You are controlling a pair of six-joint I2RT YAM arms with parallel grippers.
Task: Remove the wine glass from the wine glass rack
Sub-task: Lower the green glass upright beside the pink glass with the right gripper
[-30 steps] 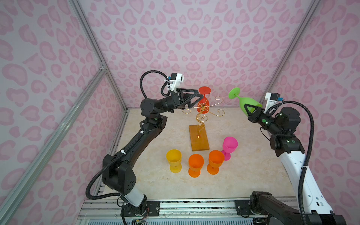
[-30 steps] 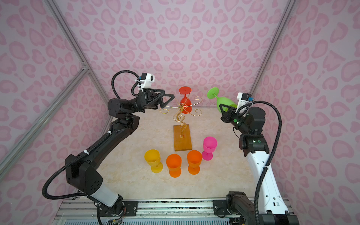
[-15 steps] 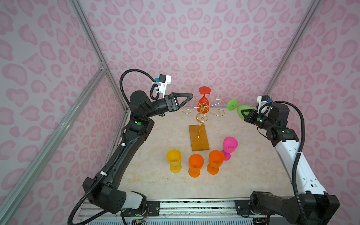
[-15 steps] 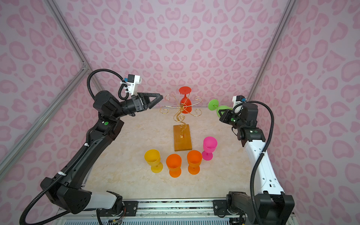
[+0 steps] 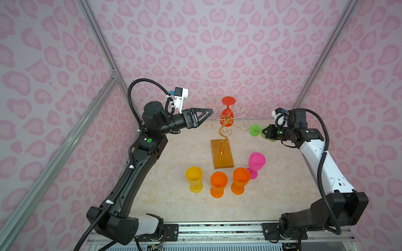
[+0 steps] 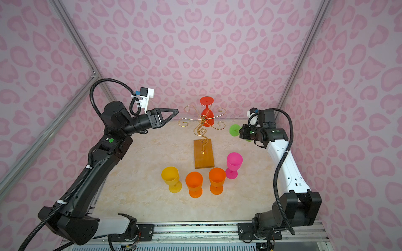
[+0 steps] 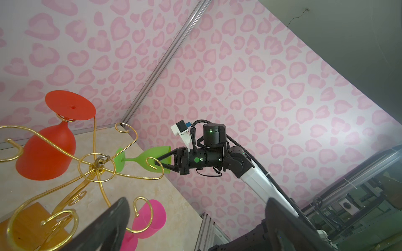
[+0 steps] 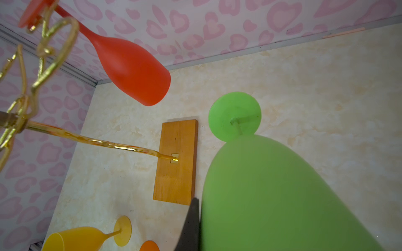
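Note:
The wine glass rack is a gold wire stand on a wooden base at mid-table. A red wine glass hangs upside down from a rear arm of it. My right gripper is shut on the bowl of a green wine glass, held sideways just right of the rack with its foot toward the rack. In the right wrist view the green bowl fills the frame beside one dark finger. My left gripper is open and empty, just left of the rack's arms.
A yellow glass, two orange glasses and a pink glass stand upright in front of the rack's base. Pink patterned walls close in the back and sides. A metal rail runs along the front.
The left gripper has drawn back leftward from the red glass and opened wider. The right gripper has lowered the green glass and turned its foot toward the rack.

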